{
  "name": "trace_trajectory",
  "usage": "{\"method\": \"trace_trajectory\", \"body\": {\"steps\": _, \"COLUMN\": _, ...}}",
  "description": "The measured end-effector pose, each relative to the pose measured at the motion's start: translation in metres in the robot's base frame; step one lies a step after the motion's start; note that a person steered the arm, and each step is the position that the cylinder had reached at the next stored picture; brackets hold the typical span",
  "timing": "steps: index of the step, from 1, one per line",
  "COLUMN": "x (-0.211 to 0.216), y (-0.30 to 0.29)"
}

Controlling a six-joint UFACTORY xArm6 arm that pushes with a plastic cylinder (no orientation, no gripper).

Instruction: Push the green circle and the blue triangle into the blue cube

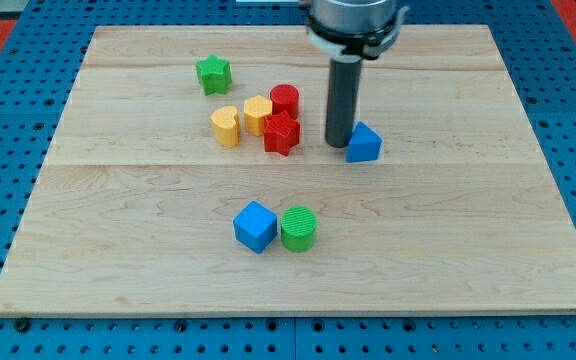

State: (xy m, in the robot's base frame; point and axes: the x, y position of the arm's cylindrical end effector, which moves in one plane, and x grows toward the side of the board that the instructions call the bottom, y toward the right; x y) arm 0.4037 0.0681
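Note:
The blue cube sits below the board's middle, with the green circle touching its right side. The blue triangle lies higher up, right of centre. My tip rests on the board just left of the blue triangle, touching or nearly touching it. The rod rises from there to the view's top.
A cluster lies left of my tip: a red cylinder, a red star, a yellow hexagon-like block and a yellow heart-like block. A green star sits at upper left. The wooden board ends in blue pegboard.

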Motion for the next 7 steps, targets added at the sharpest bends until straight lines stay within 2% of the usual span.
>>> {"method": "trace_trajectory", "body": {"steps": 2, "x": -0.012, "y": 0.025}}
{"method": "trace_trajectory", "body": {"steps": 3, "x": 0.003, "y": 0.045}}
{"method": "trace_trajectory", "body": {"steps": 4, "x": 0.03, "y": 0.095}}
{"method": "trace_trajectory", "body": {"steps": 5, "x": 0.044, "y": 0.094}}
{"method": "trace_trajectory", "body": {"steps": 6, "x": 0.038, "y": 0.039}}
{"method": "trace_trajectory", "body": {"steps": 7, "x": 0.037, "y": -0.047}}
